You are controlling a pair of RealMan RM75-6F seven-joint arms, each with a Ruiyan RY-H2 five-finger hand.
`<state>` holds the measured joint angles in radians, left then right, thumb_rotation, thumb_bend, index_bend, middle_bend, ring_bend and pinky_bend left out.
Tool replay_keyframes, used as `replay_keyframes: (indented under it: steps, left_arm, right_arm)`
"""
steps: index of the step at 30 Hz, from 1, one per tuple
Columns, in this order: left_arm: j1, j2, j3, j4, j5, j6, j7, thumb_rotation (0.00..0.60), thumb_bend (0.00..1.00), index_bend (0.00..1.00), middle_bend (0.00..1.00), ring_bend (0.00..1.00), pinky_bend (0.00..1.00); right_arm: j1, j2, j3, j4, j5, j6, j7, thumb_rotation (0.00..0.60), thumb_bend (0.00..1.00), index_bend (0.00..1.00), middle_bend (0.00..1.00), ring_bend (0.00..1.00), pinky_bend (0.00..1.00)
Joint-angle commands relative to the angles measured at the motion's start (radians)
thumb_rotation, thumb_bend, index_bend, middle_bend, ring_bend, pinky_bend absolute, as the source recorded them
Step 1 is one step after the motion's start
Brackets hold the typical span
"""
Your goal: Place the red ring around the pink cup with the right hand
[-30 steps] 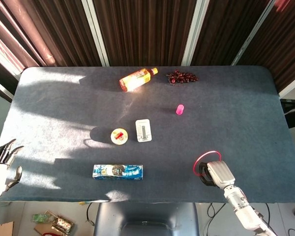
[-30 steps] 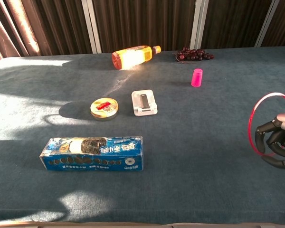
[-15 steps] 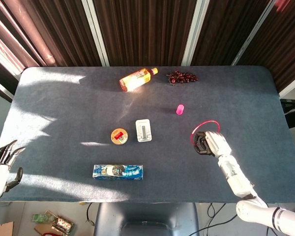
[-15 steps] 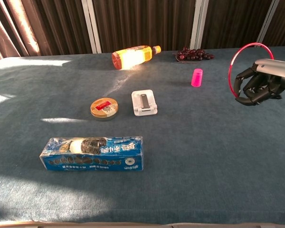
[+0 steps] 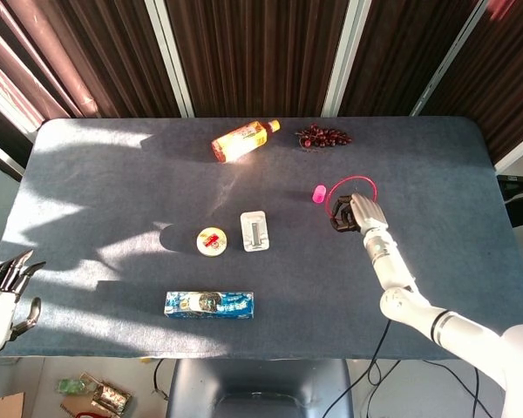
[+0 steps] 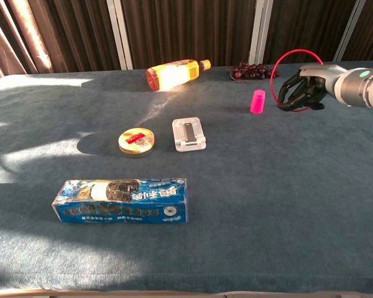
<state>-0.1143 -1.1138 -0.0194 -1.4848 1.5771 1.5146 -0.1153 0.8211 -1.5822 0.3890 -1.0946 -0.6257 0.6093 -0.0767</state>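
A small pink cup (image 5: 318,192) (image 6: 257,101) stands upright on the dark blue table, right of centre. My right hand (image 5: 352,214) (image 6: 306,89) holds the thin red ring (image 5: 349,186) (image 6: 286,66) in the air, just to the right of the cup and above it. The ring stands tilted, its edge close to the cup but apart from it. My left hand (image 5: 2,294) hangs off the table's near left corner with fingers spread and nothing in them; the chest view does not show it.
An orange bottle (image 5: 242,140) lies at the back beside a bunch of dark grapes (image 5: 323,136). A round tin (image 5: 211,240) and a white holder (image 5: 254,231) sit mid-table. A blue biscuit box (image 5: 208,304) lies near the front edge.
My right hand has carried the red ring from the table's near right side up and back toward the pink cup. The left hand has stayed put.
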Motion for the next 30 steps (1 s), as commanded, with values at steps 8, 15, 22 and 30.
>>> replay_keyframes:
  steps: [8, 15, 22, 30]
  left_arm:
    - [-0.001, 0.003, 0.003, 0.0, 0.002, -0.003, -0.004, 0.6, 0.54, 0.18, 0.04, 0.08, 0.13]
    - [-0.001, 0.004, 0.004, -0.002, 0.001, -0.006, -0.003, 0.6, 0.54, 0.18, 0.04, 0.08, 0.13]
    - [0.0, 0.0, -0.008, -0.002, -0.03, -0.015, 0.018, 0.6, 0.54, 0.19, 0.04, 0.08, 0.13]
    - [-0.006, -0.028, -0.022, 0.006, -0.04, -0.011, 0.09, 0.6, 0.54, 0.19, 0.05, 0.09, 0.13]
  right_arm:
    - [0.088, -0.056, 0.039, 0.134, 0.096, -0.192, 0.108, 0.6, 0.48, 0.75, 0.95, 1.0, 1.0]
    - [0.123, -0.056, 0.041, 0.167, 0.097, -0.286, 0.175, 0.6, 0.48, 0.75, 0.95, 1.0, 1.0]
    - [0.183, -0.071, 0.001, 0.256, 0.109, -0.327, 0.201, 0.6, 0.48, 0.75, 0.95, 1.0, 1.0]
    - [0.282, -0.075, -0.132, 0.38, 0.201, -0.419, 0.186, 0.6, 0.51, 0.75, 0.95, 1.0, 1.0]
